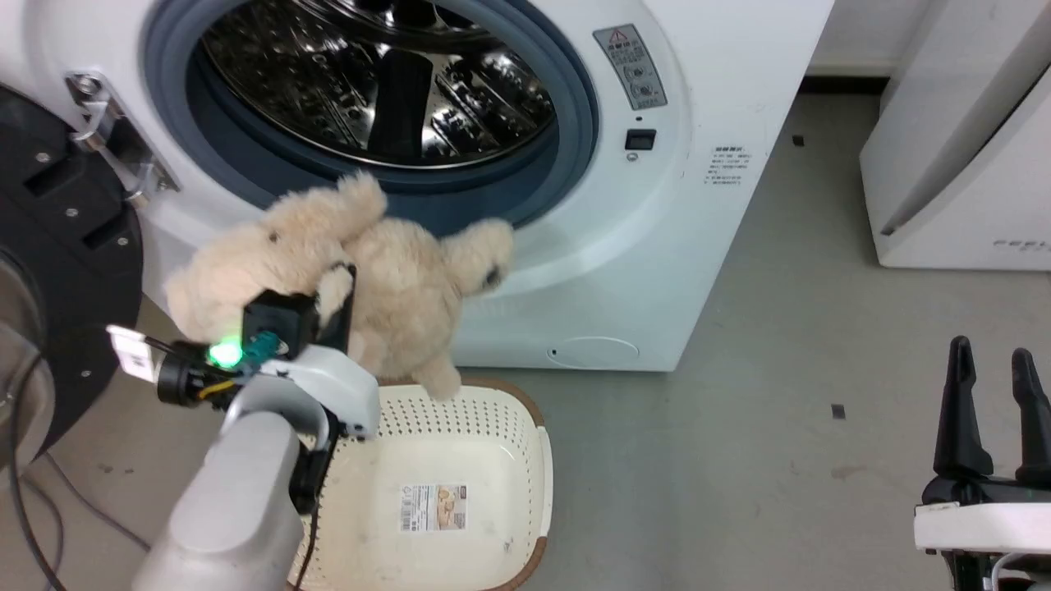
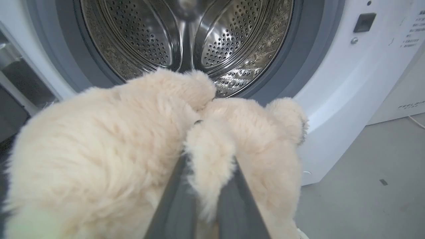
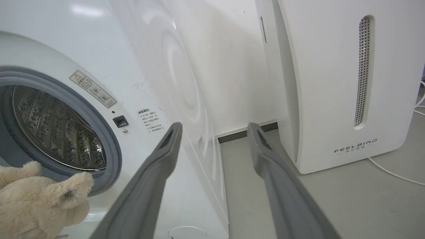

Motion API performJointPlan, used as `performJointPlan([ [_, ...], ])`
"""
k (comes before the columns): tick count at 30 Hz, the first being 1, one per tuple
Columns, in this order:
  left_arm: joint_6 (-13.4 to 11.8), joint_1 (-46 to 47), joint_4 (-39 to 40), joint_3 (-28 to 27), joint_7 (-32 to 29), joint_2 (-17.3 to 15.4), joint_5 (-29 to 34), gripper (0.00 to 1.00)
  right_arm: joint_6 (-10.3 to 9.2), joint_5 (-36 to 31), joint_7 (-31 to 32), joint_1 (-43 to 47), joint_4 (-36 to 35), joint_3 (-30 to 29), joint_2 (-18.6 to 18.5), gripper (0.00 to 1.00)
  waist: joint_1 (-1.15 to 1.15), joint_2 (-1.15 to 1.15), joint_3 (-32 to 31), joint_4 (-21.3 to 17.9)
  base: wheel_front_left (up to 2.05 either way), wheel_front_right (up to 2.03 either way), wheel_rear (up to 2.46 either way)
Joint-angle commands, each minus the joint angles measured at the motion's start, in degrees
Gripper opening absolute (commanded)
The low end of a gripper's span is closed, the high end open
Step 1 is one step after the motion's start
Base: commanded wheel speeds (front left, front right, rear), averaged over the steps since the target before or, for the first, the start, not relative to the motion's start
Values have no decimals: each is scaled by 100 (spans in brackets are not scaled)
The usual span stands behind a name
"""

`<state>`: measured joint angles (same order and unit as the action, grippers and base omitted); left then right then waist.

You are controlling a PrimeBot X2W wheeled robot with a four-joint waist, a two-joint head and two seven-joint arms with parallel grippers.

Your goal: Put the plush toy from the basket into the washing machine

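My left gripper (image 1: pixel 335 289) is shut on the cream plush toy (image 1: pixel 386 279), holding it in the air just below the washing machine's (image 1: pixel 657 213) open porthole. In the left wrist view the plush toy (image 2: pixel 132 156) has one stubby limb pinched between my fingers (image 2: pixel 176 199), with the steel drum (image 2: pixel 186 36) straight ahead. The cream basket (image 1: pixel 509 427) sits on the floor under the toy, its paper label showing on the bottom. My right gripper (image 1: pixel 989 386) stands open low on the right, holding nothing. From the right wrist view the plush toy (image 3: pixel 36 202) hangs by the grey gasket (image 3: pixel 113 149).
The washer's black-rimmed door (image 1: pixel 57 271) hangs open on the left, beside my left arm. A white slanted FEELBIRD appliance (image 1: pixel 961 164) stands right of the washer, with a cable on the floor (image 3: pixel 395 172). Grey floor stretches between basket and right gripper.
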<state>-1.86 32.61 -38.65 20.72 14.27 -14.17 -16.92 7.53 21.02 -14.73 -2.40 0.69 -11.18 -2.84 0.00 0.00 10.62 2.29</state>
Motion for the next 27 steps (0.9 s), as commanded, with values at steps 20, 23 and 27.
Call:
performJointPlan([
  [20, -100, 1676, 376, -900, 73, -236, 411, 0, -4, 125, -27, -944, -151, 200, -4, 100, 0, 0, 1601, -809, 0, 0, 0],
  [23, -103, 2032, 267, -1030, 73, -334, 469, 0, -4, 175, -27, -1077, -171, 230, -4, 100, 0, 0, 1861, -970, 0, 0, 0],
  [27, -150, 2473, 216, -1228, 73, -482, 537, 0, -4, 269, -27, -1264, -197, 277, -4, 100, 0, 0, 2185, -1181, 0, 0, 0],
])
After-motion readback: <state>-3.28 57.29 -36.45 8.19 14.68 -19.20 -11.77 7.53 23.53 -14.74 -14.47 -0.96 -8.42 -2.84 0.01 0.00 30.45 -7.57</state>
